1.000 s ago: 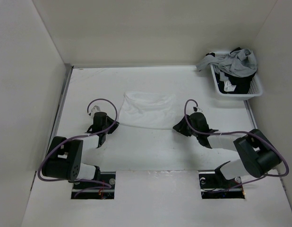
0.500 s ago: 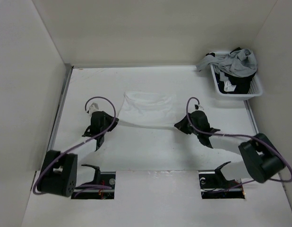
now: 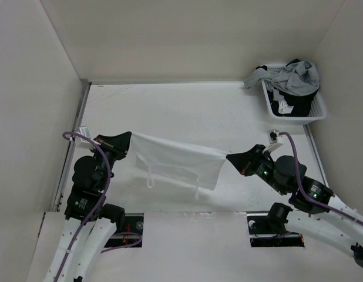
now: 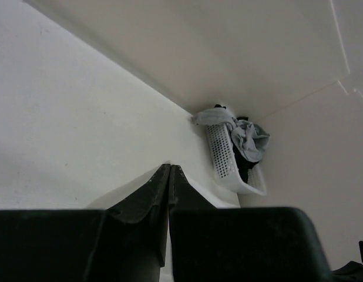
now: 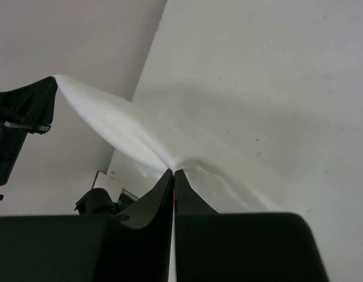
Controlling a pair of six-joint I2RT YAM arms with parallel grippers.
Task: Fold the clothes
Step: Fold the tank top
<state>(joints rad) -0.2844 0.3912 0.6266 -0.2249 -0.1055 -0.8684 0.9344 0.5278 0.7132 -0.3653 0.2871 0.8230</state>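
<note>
The clothes (image 3: 175,164), a thin white sleeveless top, hang stretched in the air between my two grippers, above the near half of the table. Two narrow straps (image 3: 150,177) dangle from the lower edge. My left gripper (image 3: 126,140) is shut on the top's left corner and my right gripper (image 3: 230,157) is shut on its right corner. In the right wrist view the fabric (image 5: 123,129) runs taut from my shut right gripper (image 5: 173,172) across to the left gripper (image 5: 30,106). The left wrist view shows the left gripper (image 4: 170,168) with its jaws pressed together.
A white perforated basket (image 3: 318,111) stands at the back right corner with grey and black garments (image 3: 294,79) heaped in it; the same basket (image 4: 219,154) shows in the left wrist view. White walls enclose the white table (image 3: 187,108) on three sides.
The right gripper closed on the top's corner. Both arms then lifted the top off the table, stretched out between them.
</note>
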